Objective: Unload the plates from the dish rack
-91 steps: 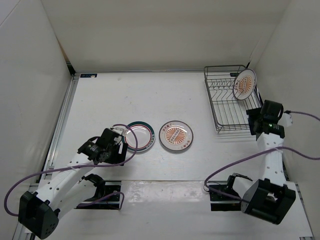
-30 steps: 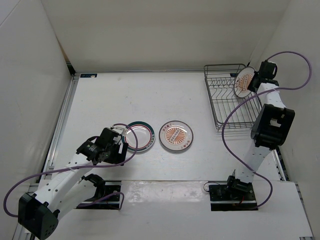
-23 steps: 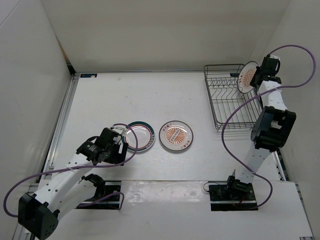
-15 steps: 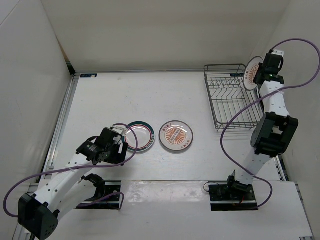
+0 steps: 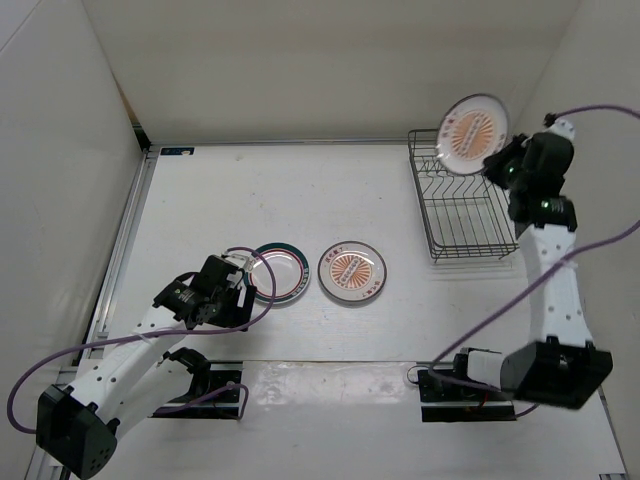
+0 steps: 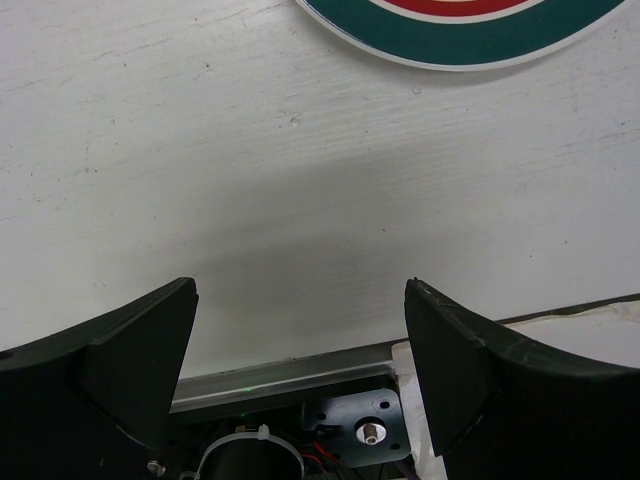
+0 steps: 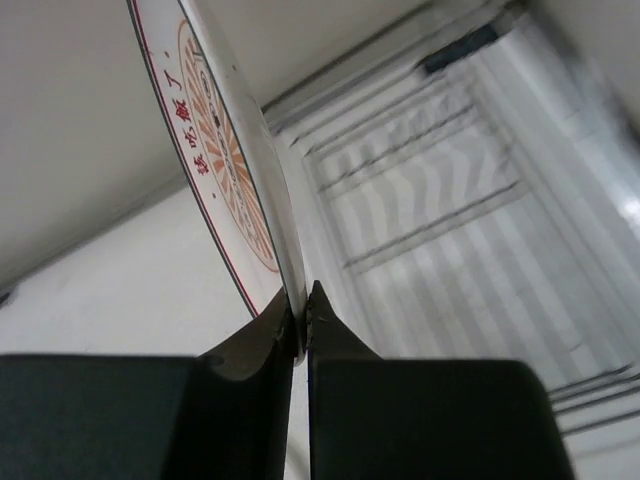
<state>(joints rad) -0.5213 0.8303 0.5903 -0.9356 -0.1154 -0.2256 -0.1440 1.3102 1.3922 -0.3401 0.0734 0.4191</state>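
Bare table [image 5: 300, 195] left of dish rack [image 5: 465, 215]; teal-rimmed plate [image 5: 278, 272] and sunburst plate [image 5: 352, 271] mid-table; wall [image 5: 590, 120] hard right.

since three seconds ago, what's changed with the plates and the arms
The right gripper reached out to the dish rack, pinched the rim of the sunburst plate standing there and lifted it clear; it now holds it in the air above the rack's far side. The left gripper, open by the teal-rimmed plate, the other sunburst plate beside it and the rack have not moved.
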